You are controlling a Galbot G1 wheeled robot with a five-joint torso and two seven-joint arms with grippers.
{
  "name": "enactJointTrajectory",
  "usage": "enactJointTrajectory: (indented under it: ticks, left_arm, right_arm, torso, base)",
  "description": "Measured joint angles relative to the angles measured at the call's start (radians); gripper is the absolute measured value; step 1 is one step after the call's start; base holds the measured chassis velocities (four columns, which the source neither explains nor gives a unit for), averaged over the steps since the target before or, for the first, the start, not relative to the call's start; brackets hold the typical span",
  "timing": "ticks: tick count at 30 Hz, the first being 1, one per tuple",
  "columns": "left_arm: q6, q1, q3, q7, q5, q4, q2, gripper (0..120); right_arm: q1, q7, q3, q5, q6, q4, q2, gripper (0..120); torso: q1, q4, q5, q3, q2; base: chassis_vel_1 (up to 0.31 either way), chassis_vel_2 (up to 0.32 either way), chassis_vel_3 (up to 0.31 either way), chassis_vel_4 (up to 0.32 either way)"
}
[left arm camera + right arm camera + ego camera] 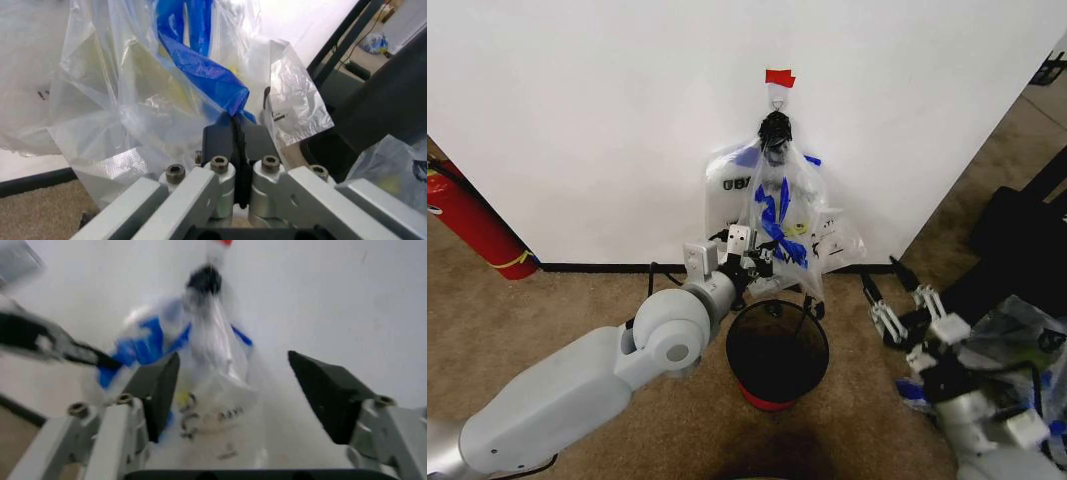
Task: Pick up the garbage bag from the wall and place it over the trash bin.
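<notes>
White wall (607, 110) fills the upper frame; the garbage bag (779, 215) hangs at centre above the trash bin (777, 352). Left gripper (238, 131) pinches its blue handle; right gripper (233, 395) gapes, lower right. Pickup underway; next, I judge, unhooking.

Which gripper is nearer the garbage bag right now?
Left. The left gripper is shut on the garbage bag at its lower edge, just above the trash bin. The right gripper is open, off to the bag's right, not touching it.

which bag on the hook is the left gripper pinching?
The see-through plastic garbage bag with blue handles: left gripper is shut on its blue edge. The whiter flat bag hangs behind, untouched.
</notes>
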Motion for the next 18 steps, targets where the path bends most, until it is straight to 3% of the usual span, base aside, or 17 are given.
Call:
enactJointTrajectory:
  ticks: [5, 7, 9, 12, 13, 14, 15, 18]
  left_arm:
    - [-0.001, 0.013, -0.007, -0.004, 0.015, 0.004, -0.005, 0]
    - [-0.001, 0.019, -0.010, -0.004, 0.019, 0.004, -0.006, 0]
    - [-0.001, 0.034, -0.022, -0.005, 0.025, 0.004, -0.005, 0]
    - [-0.002, 0.053, -0.038, 0.000, 0.033, 0.002, -0.001, 0]
    - [-0.003, 0.062, -0.047, 0.002, 0.038, -0.001, 0.001, 0]
    - [-0.003, 0.065, -0.050, 0.003, 0.039, -0.004, 0.001, 0]
    - [-0.003, 0.065, -0.050, 0.003, 0.039, -0.004, 0.001, 0]
    - [-0.003, 0.067, -0.057, 0.003, 0.039, -0.012, 0.000, 0]
  right_arm:
    - [0.233, -0.038, -0.088, 0.122, -0.024, -0.160, -0.210, 88]
    - [0.283, -0.059, -0.121, 0.146, -0.025, -0.187, -0.237, 90]
    - [0.424, -0.100, -0.237, 0.197, -0.025, -0.239, -0.286, 98]
    - [0.595, -0.156, -0.405, 0.253, -0.027, -0.291, -0.309, 100]
    - [0.713, -0.185, -0.531, 0.284, -0.034, -0.319, -0.300, 100]
    - [0.767, -0.189, -0.588, 0.292, -0.042, -0.329, -0.287, 100]
    - [0.767, -0.189, -0.588, 0.292, -0.042, -0.329, -0.287, 100]
    - [0.917, -0.189, -0.734, 0.275, -0.062, -0.387, -0.226, 100]
  torso:
    - [0.000, 0.0002, 0.0004, 0.000, 0.000]
    - [0.000, 0.0000, 0.0001, 0.000, 0.000]
    - [0.000, 0.0001, 0.0001, 0.000, 0.000]
    - [0.000, 0.0004, 0.0000, 0.000, 0.000]
    - [0.000, 0.0001, -0.0001, 0.000, 0.000]
    - [0.000, 0.0001, 0.0000, 0.000, 0.000]
    - [0.000, 0.0001, 0.0000, 0.000, 0.000]
    - [0.000, 0.0002, -0.0002, 0.000, 0.000]
  base:
    - [0.000, 0.000, 0.000, 0.000]
    - [0.000, 0.000, 0.000, 0.000]
    - [0.000, 0.000, 0.000, 0.000]
    - [0.000, 0.000, 0.000, 0.000]
    - [0.000, 0.000, 0.000, 0.000]
    - [0.000, 0.000, 0.000, 0.000]
    - [0.000, 0.000, 0.000, 0.000]
    - [0.000, 0.000, 0.000, 0.000]
